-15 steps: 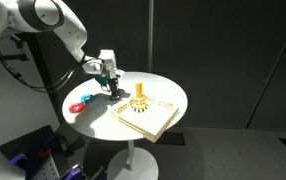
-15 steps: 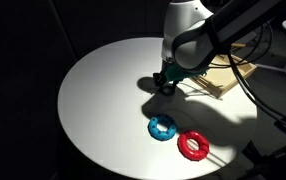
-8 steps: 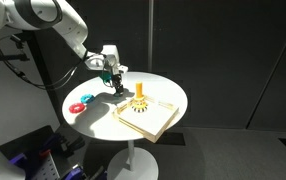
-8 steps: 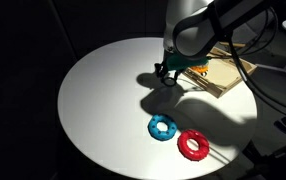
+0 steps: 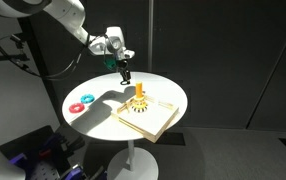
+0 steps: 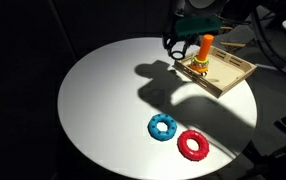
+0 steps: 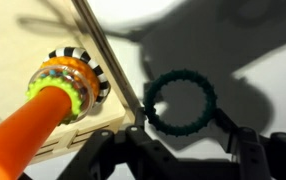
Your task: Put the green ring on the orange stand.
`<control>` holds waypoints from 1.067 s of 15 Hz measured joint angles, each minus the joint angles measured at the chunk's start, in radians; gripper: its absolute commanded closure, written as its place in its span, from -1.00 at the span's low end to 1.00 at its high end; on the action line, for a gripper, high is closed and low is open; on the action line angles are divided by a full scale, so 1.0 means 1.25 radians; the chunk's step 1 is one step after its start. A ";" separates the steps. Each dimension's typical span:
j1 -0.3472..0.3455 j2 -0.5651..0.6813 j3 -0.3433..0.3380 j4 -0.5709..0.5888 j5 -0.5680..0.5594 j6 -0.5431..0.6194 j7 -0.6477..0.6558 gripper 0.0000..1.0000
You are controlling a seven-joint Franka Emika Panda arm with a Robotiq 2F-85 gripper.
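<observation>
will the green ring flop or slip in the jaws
Probably stiff: the green ring shows a clean round outline though gripped at two opposite edges. Its knobbly rim likely resists slipping. Thin with an open centre, it is probably light.

Round white table (image 5: 168, 88) sits mid-frame in both ext. views, on a single white pedestal (image 5: 133, 156). Near its left edge lie 2 rings: a blue ring (image 5: 88, 98) and a red ring (image 5: 75, 107), side by side, flat on the top. From the opposite ext. view the table (image 6: 103, 100) fills most of the frame; blue ring (image 6: 163, 127) and red ring (image 6: 193, 145) sit lower centre-right, just beside each other, poss. touching. Both look ribbed/knobbly. Dark shadow patches fall across the tabletop. Black backdrop (image 5: 233, 60) behind, w/ a thin vertical pole (image 5: 150, 35) at top centre. Wrist view: wooden tray and orange peg with stacked rings at left, pale tabletop (image 7: 133, 15) beside them, shadowed to the right.
</observation>
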 measured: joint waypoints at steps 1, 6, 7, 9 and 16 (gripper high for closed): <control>-0.003 -0.012 -0.005 0.000 -0.009 -0.006 0.003 0.16; -0.029 -0.059 -0.016 0.000 -0.057 -0.027 0.031 0.16; -0.036 -0.066 -0.017 0.000 -0.065 -0.031 0.035 0.16; -0.049 -0.076 -0.019 0.000 -0.078 -0.035 0.046 0.16; -0.091 -0.091 -0.022 -0.006 -0.088 -0.048 0.060 0.16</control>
